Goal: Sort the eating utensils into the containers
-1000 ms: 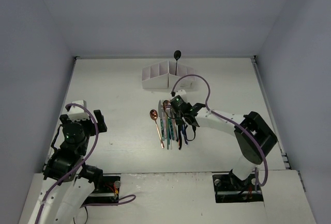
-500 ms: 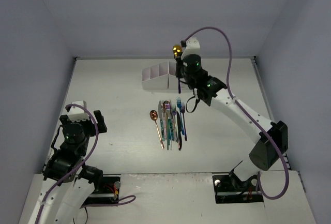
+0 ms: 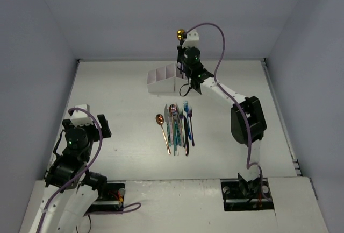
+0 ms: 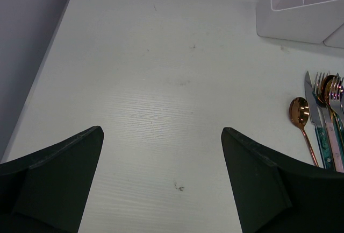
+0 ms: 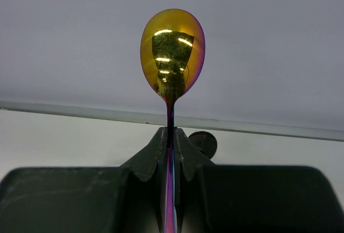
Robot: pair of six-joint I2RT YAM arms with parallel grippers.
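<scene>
My right gripper (image 3: 184,44) is raised over the middle of the white organiser box (image 3: 161,79) at the back of the table. It is shut on the stem of a gold spoon (image 3: 181,33) with a purple handle, held upright with the bowl up (image 5: 172,55); the jaws (image 5: 170,136) pinch the stem. A black spoon bowl (image 5: 203,142) shows just behind them. Several utensils (image 3: 179,126) lie side by side mid-table, with a copper spoon (image 3: 160,121) at their left. My left gripper (image 3: 88,121) is open and empty (image 4: 161,131) over bare table at the left.
Grey walls close the table on the left, back and right. The organiser's corner (image 4: 301,12) and the utensil row (image 4: 322,120) show at the right of the left wrist view. The right arm's purple cable (image 3: 220,55) arcs above the organiser.
My right arm took the gold spoon from the row and carried it up and back to above the organiser's middle. The left arm has not moved.
</scene>
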